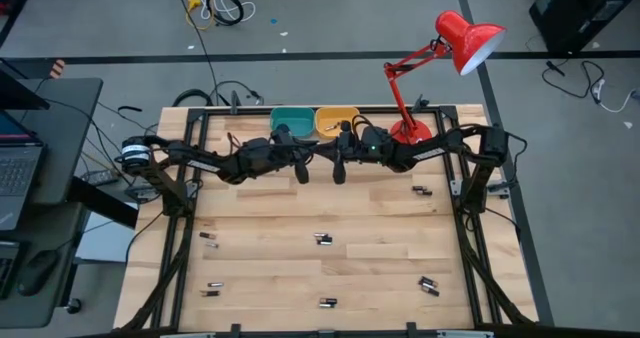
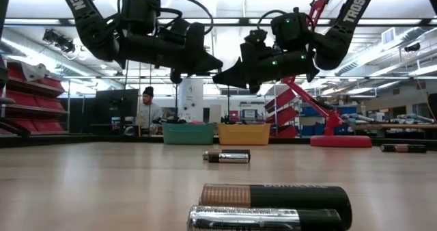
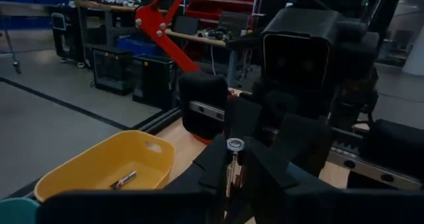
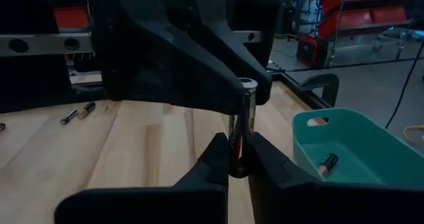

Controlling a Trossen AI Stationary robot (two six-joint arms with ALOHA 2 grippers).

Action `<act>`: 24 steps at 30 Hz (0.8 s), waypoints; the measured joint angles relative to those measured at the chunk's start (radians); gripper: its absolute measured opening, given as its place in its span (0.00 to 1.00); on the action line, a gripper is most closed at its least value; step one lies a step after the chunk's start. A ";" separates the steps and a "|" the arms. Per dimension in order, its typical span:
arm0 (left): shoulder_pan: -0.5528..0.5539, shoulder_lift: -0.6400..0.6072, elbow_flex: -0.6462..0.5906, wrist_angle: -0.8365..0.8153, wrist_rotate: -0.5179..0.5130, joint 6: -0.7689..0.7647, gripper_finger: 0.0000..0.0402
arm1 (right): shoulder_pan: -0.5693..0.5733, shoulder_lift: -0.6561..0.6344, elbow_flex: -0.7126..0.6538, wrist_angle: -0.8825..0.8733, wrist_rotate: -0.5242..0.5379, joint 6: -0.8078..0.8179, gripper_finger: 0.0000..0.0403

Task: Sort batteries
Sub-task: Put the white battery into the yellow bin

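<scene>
Fingers of both grippers meet near the table's far middle, just in front of the bins. Right gripper [image 4: 240, 159] pinches an upright battery [image 4: 242, 128], silvery end up. Left gripper [image 3: 233, 177] fingers also close around a battery [image 3: 233, 163] with its metal cap up; likely the same cell, can't confirm. In the high view left gripper [image 1: 303, 170] and right gripper [image 1: 339, 168] sit just beside each other, raised off the wood.

Loose batteries [image 1: 322, 239] lie scattered over the table [image 1: 260, 218], mostly in close pairs. Two lie closest to the low camera [image 2: 273, 207].

Teal bin [image 4: 344, 158] holds one battery; yellow bin [image 3: 106, 164] holds one too. Red lamp [image 1: 440, 68] stands at the far right corner.
</scene>
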 joint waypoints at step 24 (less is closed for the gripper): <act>-0.004 -0.015 -0.002 -0.259 0.063 -0.128 0.55 | -0.247 0.000 0.000 -0.115 0.216 0.056 0.10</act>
